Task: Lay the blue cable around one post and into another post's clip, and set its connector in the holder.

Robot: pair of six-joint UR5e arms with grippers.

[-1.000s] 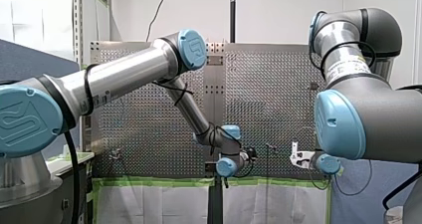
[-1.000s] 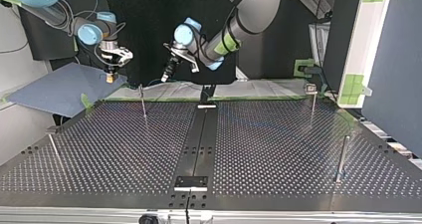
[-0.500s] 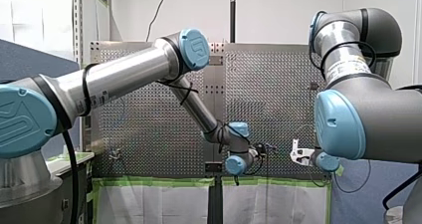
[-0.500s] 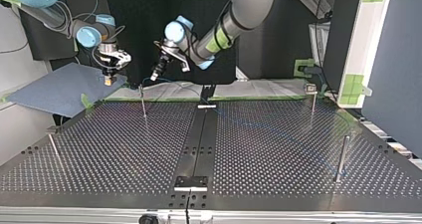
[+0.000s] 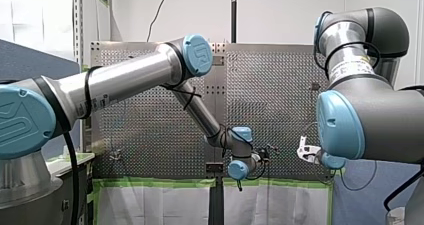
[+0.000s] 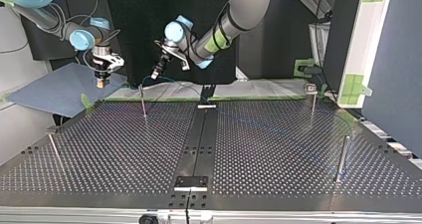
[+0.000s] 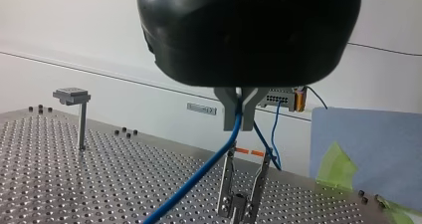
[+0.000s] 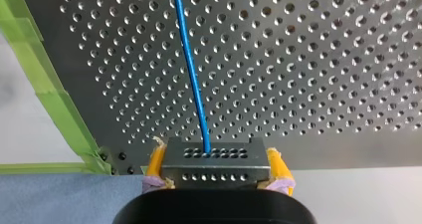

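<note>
L hand (image 7: 240,117) pinches thin blue cable (image 7: 199,176); R hand (image 8: 215,157), yellow pads (image 8: 276,165), clamps boxy grey connector (image 8: 214,171).

left hand (image 7: 240,118) pinched shut, right hand (image 8: 215,158) clamped (yellow pads)

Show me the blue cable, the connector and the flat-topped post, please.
blue cable (image 8: 191,69), right wrist view, the middle of its visible stretch.
connector (image 8: 214,164), right wrist view, its grey face with holes.
flat-topped post (image 7: 82,127), left wrist view, its stem.

Left gripper (image 7: 240,124) pinches blue cable (image 7: 195,179) (clip post (image 7: 240,196) ahead).
</note>
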